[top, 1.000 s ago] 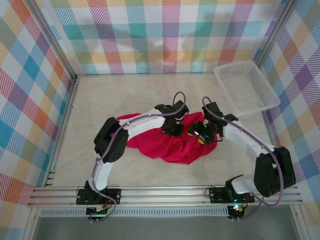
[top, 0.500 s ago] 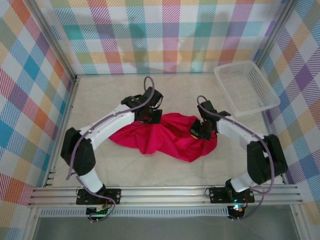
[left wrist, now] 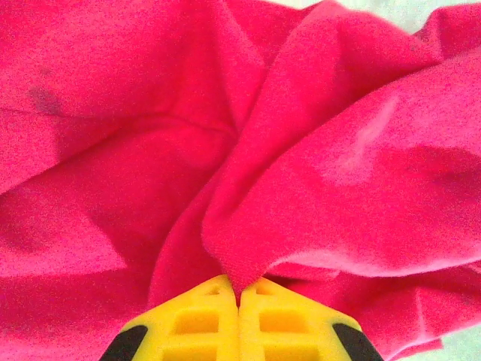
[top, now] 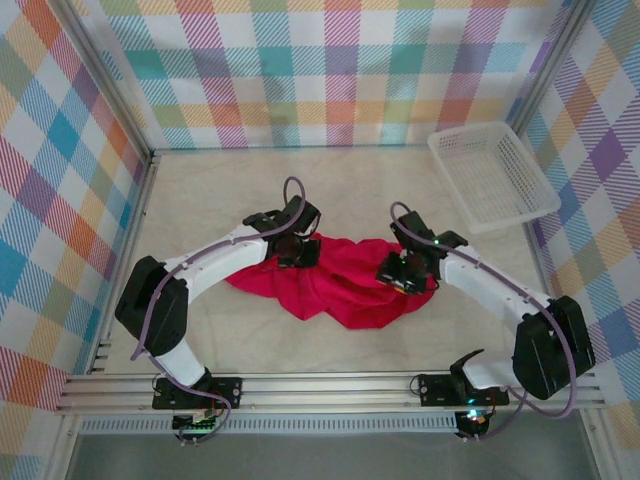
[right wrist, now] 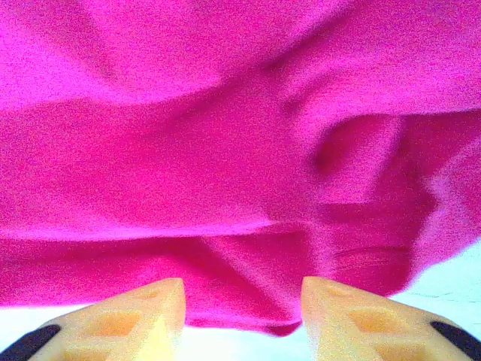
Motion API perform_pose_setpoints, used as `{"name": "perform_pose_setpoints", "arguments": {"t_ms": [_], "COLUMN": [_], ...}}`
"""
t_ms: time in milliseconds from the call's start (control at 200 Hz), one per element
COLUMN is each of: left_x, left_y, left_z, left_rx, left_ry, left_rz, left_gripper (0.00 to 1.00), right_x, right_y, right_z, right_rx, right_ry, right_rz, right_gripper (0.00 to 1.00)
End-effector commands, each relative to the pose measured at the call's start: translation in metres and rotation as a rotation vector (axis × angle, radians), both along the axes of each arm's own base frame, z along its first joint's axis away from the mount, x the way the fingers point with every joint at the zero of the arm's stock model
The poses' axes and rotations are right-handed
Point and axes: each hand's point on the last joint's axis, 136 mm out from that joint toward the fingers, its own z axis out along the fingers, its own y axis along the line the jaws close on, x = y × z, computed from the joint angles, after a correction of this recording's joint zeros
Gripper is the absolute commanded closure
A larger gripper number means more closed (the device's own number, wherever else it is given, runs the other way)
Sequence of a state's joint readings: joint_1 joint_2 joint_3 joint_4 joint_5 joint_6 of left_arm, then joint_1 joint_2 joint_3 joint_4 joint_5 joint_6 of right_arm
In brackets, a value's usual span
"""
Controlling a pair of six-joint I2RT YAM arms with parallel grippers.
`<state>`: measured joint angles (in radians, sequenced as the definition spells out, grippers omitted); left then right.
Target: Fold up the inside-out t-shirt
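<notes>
Left gripper (left wrist: 239, 292) pinches a shirt (top: 335, 285) fold, jaws closed; right gripper (right wrist: 242, 297) gapes over the edge, holding nothing; pulling one-handed could bunch the cloth

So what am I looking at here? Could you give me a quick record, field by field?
Garment: crimson t-shirt, crumpled in the middle of the table
Left claw: shut, pinching a fold of the shirt
Right claw: open, fingers apart at the shirt's edge
Basket: white mesh basket, far right corner, apart from the shirt
Surface: beige table
</notes>
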<state>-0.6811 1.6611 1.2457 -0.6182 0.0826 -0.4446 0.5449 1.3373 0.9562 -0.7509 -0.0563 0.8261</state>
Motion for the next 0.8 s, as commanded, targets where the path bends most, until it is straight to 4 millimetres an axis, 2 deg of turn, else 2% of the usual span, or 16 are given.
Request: {"name": "perform_pose_setpoints", "arguments": {"t_ms": [0, 95, 155, 265, 365, 430, 485, 565, 610, 695, 795], "left_x": [-0.003, -0.003, -0.003, -0.002, -0.001, -0.001, -0.001, -0.002, -0.003, -0.005, -0.009], "left_y": [-0.008, -0.006, -0.005, -0.003, 0.000, 0.002, 0.005, 0.005, 0.005, 0.006, 0.010], "left_z": [0.006, 0.004, 0.005, 0.011, 0.014, 0.016, 0.016, 0.017, 0.017, 0.018, 0.018], "left_rx": [-0.063, -0.051, -0.040, -0.037, -0.031, -0.021, -0.013, -0.016, -0.020, -0.026, -0.025], "left_ry": [0.002, 0.005, 0.001, -0.013, -0.022, -0.026, -0.027, -0.027, -0.025, -0.023, -0.026], "left_rz": [0.005, 0.005, 0.005, 0.010, 0.019, 0.024, 0.027, 0.025, 0.024, 0.026, 0.033], "left_gripper": [1.00, 1.00, 1.00, 1.00, 1.00, 1.00, 1.00, 1.00, 1.00, 1.00, 1.00], "right_x": [0.003, 0.009, 0.009, 0.009, 0.013, 0.019, 0.026, 0.041, 0.048, 0.059, 0.061], "right_y": [0.033, 0.073, 0.090, 0.105, 0.105, 0.100, 0.093, 0.071, 0.061, 0.055, 0.055], "right_z": [0.023, 0.019, 0.008, -0.012, -0.026, -0.034, -0.042, -0.051, -0.054, -0.055, -0.056], "right_rx": [0.064, 0.163, 0.168, 0.141, 0.116, 0.069, 0.003, -0.159, -0.233, -0.279, -0.278], "right_ry": [-0.050, -0.038, -0.003, 0.038, 0.040, 0.030, 0.021, 0.008, 0.004, -0.014, -0.007], "right_rz": [0.095, 0.183, 0.232, 0.275, 0.276, 0.272, 0.265, 0.221, 0.201, 0.181, 0.154], "right_gripper": [0.62, 0.76, 0.81, 0.87, 0.88, 0.83, 0.74, 0.58, 0.43, 0.40, 0.36]}}
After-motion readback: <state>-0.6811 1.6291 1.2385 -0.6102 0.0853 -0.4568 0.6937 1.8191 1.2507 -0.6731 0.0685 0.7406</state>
